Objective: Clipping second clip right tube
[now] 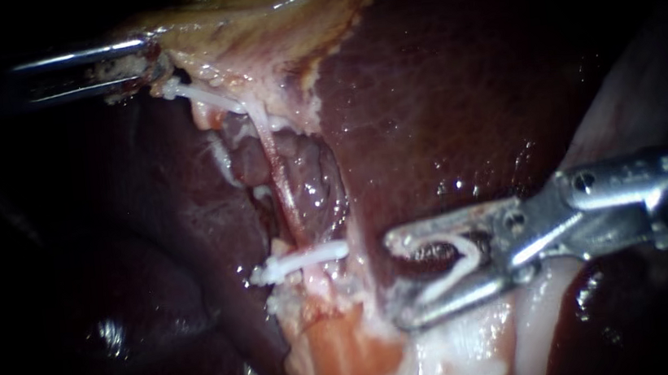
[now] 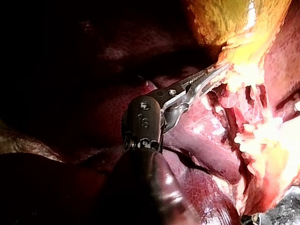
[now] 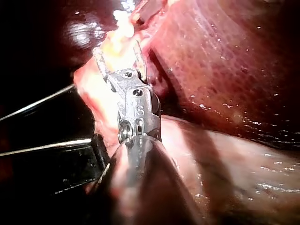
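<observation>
Steel shows first at the far left: my left instrument comes in from the upper left with its jaws closed on the pale lower edge of the gallbladder, holding it up and away. From that grip a thin pale tube runs down over the dark tissue, taut, to where a white seated clip lies across it. Just right of that, and apart from the tube, my right instrument enters from the right. Its jaws stand wide apart yet hold a white loaded clip, one leg along each jaw, with no tissue between them. The tips point at the pale tissue beside the seated clip. Beyond lies the liver, dark and wet. I cannot say for sure that this strand is the right tube. The hazards, as I judge them: the spread tips could snag the pale tissue or the liver surface on the way in. The new clip could land on the seated one, or take only part of the tube's width. A harder pull from the left could tear the stretched tube.
</observation>
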Robot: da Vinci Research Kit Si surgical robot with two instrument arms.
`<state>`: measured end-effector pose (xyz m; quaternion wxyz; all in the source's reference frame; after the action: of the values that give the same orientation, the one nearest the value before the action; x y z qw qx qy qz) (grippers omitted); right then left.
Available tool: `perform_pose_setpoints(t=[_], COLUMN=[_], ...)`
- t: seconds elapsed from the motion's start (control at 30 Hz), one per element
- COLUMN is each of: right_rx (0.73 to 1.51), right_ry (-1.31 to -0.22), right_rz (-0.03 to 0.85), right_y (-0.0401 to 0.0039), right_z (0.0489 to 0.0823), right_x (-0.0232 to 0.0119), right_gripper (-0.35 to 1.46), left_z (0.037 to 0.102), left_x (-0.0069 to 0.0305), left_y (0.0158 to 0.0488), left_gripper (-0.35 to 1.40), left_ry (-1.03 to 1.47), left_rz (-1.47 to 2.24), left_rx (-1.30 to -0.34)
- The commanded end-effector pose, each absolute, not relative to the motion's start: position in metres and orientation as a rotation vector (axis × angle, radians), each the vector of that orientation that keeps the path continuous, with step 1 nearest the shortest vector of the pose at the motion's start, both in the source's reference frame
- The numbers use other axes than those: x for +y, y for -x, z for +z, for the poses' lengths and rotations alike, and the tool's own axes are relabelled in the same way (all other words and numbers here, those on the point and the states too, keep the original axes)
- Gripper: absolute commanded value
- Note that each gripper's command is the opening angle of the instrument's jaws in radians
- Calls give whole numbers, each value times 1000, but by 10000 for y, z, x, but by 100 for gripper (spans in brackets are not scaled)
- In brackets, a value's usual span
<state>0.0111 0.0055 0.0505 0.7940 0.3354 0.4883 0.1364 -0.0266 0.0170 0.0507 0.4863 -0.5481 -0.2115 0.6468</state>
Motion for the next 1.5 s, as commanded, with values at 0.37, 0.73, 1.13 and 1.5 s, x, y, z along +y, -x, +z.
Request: perform_pose_setpoints(t=[0.37, 0.73, 1.13, 1.5], right_rx=[1028, 1014, 1109, 1190], right_ry=[-723, -728, -867, -987], right_rz=[362, 425, 468, 452], right_y=[-152, -201, -220, -228], right_z=[535, 565, 568, 535], right_x=[68, 58, 42, 24], right_gripper=[50, 50, 50, 50], left_z=[507, 507, 508, 508], left_x=[169, 169, 169, 169], left_y=[268, 269, 271, 271], left_gripper=[-35, -35, -35, -35], left_ry=[1332, 1332, 1332, 1332], left_rz=[1574, 1574, 1573, 1573], left_rx=[-512, -511, -509, -509])
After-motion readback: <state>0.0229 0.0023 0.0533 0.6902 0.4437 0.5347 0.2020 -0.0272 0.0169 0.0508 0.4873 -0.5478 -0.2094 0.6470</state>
